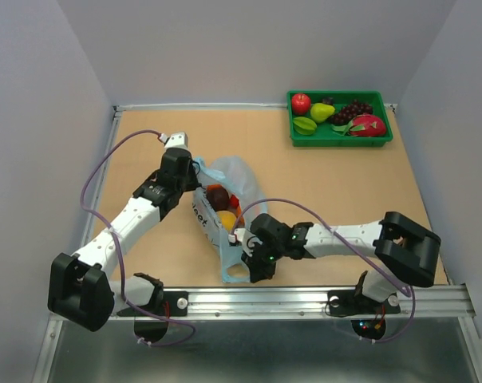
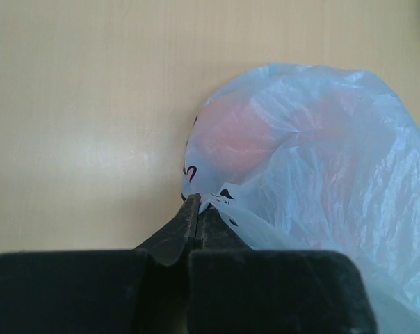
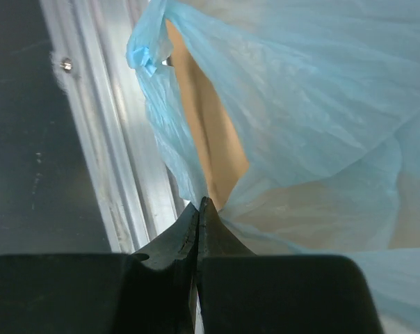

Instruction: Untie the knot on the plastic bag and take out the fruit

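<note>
Looking down on a tan wooden tabletop [image 1: 345,191] boxed in by pale grey walls. Finding a thin translucent light blue plastic bag [image 1: 239,177] lying left of centre, stretching from mid-table toward the silver aluminium rail [image 1: 305,297] at the near edge, with 1 dark red fruit [image 1: 217,194] and 1 yellow-orange fruit [image 1: 226,218] showing inside. Seeing the left gripper [image 1: 195,167] at the bag's far end, fingers pressing together on a fold of blue film, just beside a pinkish patch [image 2: 231,136] glowing through the plastic. Seeing the right gripper [image 1: 249,271] at the near end, fingers likewise clamping thin film right by the rail, with a bunched blue handle end [image 3: 146,59] hanging beyond. Not managing to tell whether any knot is tied. Noting a green rectangular plastic tray [image 1: 341,142] sitting in the far right corner, well apart from the bag, holding 1 red apple [image 1: 301,102], 1 green pear [image 1: 321,112], dark grapes [image 1: 353,108] and 1 pink dragon fruit [image 1: 367,125].
</note>
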Tool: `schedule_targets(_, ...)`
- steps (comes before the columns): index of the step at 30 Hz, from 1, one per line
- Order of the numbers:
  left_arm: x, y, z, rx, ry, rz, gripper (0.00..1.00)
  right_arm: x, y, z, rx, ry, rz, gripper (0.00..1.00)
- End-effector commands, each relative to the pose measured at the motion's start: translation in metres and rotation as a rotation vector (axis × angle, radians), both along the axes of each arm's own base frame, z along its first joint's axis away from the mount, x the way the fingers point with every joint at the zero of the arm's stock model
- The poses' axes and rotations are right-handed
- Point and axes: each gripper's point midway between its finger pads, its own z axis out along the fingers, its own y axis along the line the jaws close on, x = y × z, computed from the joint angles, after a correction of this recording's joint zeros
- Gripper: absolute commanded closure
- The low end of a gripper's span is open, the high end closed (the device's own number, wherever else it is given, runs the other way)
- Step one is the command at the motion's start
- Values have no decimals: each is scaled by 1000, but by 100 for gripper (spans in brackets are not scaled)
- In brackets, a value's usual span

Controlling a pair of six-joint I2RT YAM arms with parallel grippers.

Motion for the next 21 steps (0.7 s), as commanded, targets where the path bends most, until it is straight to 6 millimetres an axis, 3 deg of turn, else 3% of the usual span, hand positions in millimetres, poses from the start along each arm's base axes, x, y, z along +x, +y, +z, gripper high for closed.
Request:
schedule_targets(1, 6, 0, 12, -18, -44, 9, 100, -8, -7, -5, -58, 40, -33, 99)
schedule_targets(3, 4, 1, 11, -15, -44, 6, 100, -7, -3, 7, -35, 24, -38, 85)
schedule_targets(4, 3, 1, 11, -11, -44, -3, 100, -2, 4, 28, 18, -5, -52, 71)
schedule_targets(5, 1, 0, 11, -9, -44, -13, 100, -1, 6, 37, 29, -13, -56, 66)
schedule_targets(6, -1, -2, 8, -6, -36, -31, 100, 5, 14, 57, 66, -39, -62, 54)
schedule_targets(9, -7, -4, 4, -7, -22, -57, 100, 11, 16, 93, 103, -78, -78, 40)
schedule_targets(14, -11, -5, 4, -12, -20, -79, 100, 35, 33, 170, 227, -192, -159, 27)
schedule_targets(16, -11, -5, 4, -9, -17, -82, 100, 44, 38, 188, 260, -231, -190, 26)
schedule_targets(18, -12, -6, 2, -11, -11, -89, 100, 68, 45, 206, 272, -303, -286, 26)
schedule_targets(19, -12, -8, 2, -14, -10, -94, 100, 78, 47, 207, 262, -334, -324, 28)
schedule_targets(20, -12, -8, 3, -16, -12, -99, 100, 98, 50, 193, 202, -380, -394, 30)
schedule_targets(21, -13, -9, 3, -16, -12, -101, 100, 109, 55, 195, 194, -409, -424, 31)
